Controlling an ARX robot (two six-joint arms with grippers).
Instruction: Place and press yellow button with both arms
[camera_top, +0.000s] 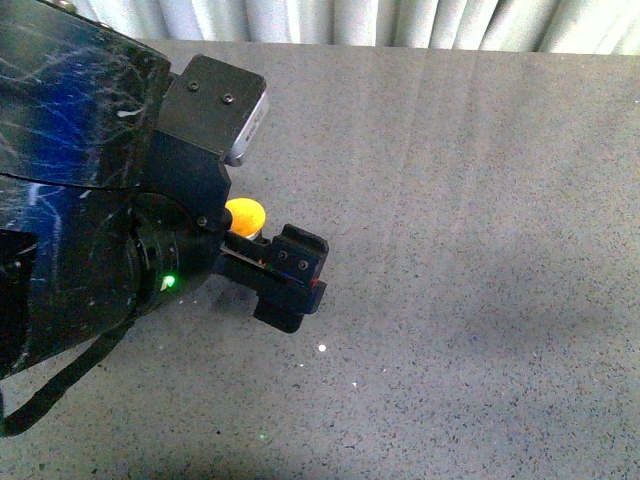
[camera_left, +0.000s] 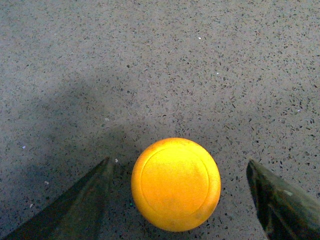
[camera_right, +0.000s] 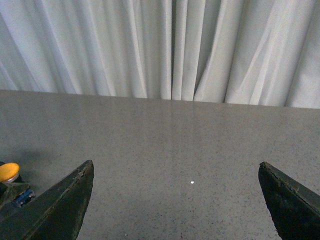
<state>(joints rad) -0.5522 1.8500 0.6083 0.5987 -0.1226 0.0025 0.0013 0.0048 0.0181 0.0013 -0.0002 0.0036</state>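
On the left of the grey table (camera_top: 480, 250), the button (camera_top: 245, 215) sits between the spread jaws of the left gripper (camera_left: 178, 162), which are clear of its cap, while the right gripper (camera_right: 175, 165) hangs spread and empty.

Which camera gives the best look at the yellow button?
The left wrist view: the yellow button shows large, its cap unobstructed between the left fingers. The front view shows only part of the cap behind the left arm; the right wrist view catches it tiny at one edge.
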